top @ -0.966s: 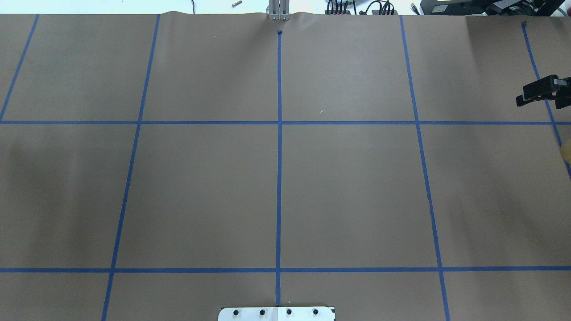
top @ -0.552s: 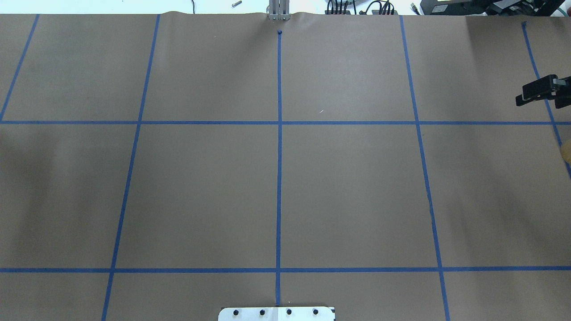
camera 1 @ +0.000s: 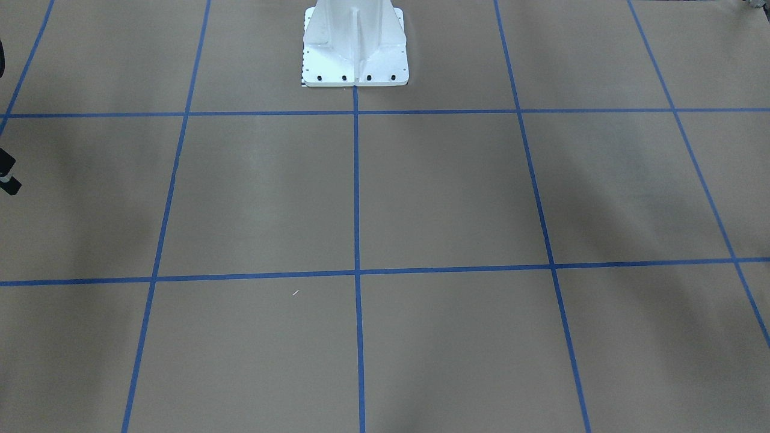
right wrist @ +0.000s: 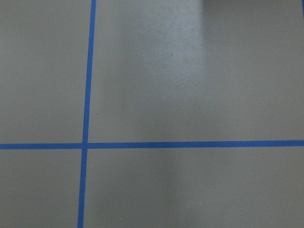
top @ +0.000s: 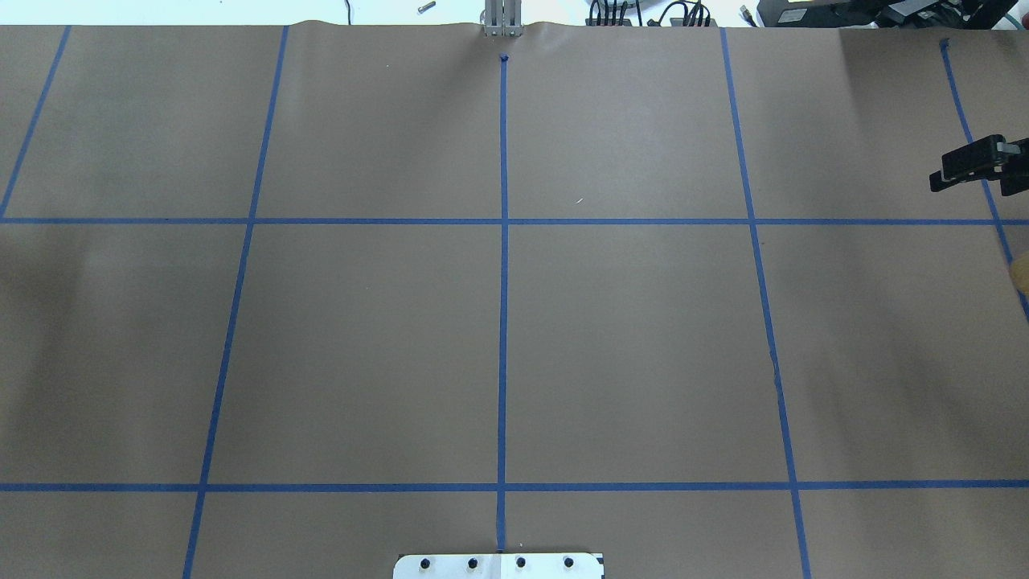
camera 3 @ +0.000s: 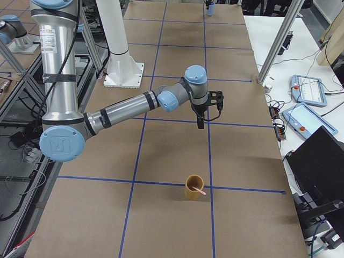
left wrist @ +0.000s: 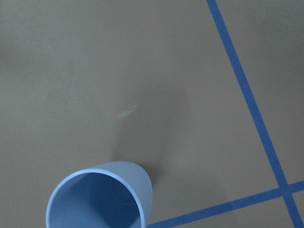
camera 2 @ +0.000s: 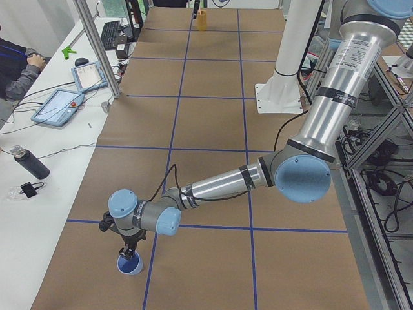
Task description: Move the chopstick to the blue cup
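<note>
The blue cup [camera 2: 129, 265] stands upright near the table's left end; the left wrist view looks down into its dark-blue inside [left wrist: 97, 199]. My left gripper [camera 2: 130, 250] hangs just above it; I cannot tell if it is open or shut. A pale pink chopstick [camera 3: 200, 190] leans inside a tan cup [camera 3: 194, 188] near the table's right end. My right gripper [camera 3: 200, 122] points down over bare paper, beyond that tan cup and apart from it. It shows partly at the overhead view's right edge [top: 969, 165]; I cannot tell its state.
The white robot pedestal [camera 1: 355, 48] stands at the middle of the table's near edge. Blue tape lines grid the brown paper. A side table along the far edge holds tablets [camera 2: 61, 106], a black bottle [camera 2: 29, 165] and metal posts [camera 2: 97, 45].
</note>
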Controlling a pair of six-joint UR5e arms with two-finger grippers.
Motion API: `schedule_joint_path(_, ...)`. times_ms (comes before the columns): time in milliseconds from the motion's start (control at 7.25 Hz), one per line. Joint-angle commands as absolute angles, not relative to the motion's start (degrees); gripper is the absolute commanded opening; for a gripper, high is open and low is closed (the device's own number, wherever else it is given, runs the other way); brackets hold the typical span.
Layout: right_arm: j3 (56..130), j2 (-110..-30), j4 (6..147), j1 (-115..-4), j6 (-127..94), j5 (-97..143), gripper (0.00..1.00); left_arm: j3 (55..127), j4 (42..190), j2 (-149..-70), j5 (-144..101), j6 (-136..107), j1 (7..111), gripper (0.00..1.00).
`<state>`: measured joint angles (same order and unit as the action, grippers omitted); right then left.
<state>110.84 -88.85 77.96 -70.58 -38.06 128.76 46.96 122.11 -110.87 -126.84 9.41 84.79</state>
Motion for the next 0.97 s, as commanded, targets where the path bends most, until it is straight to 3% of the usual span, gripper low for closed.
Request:
schedule_joint_path(0,110.83,-88.86,77.96,-70.58,-38.06,128.76,1.0,46.76,122.52,-110.74,-126.21,9.49,84.02,0.01)
schedule_joint_path(414,110.92,-88.86,77.87,-70.58,-38.06,128.76,1.0,55.86,118.25,-109.6,-126.21,10.55,87.07,0.0)
schedule_joint_path(828,110.83,-88.86,77.7,-70.58,-38.06,128.85,1.0,77.01,90.78,-110.47,-126.56,14.34,89.3,0.0)
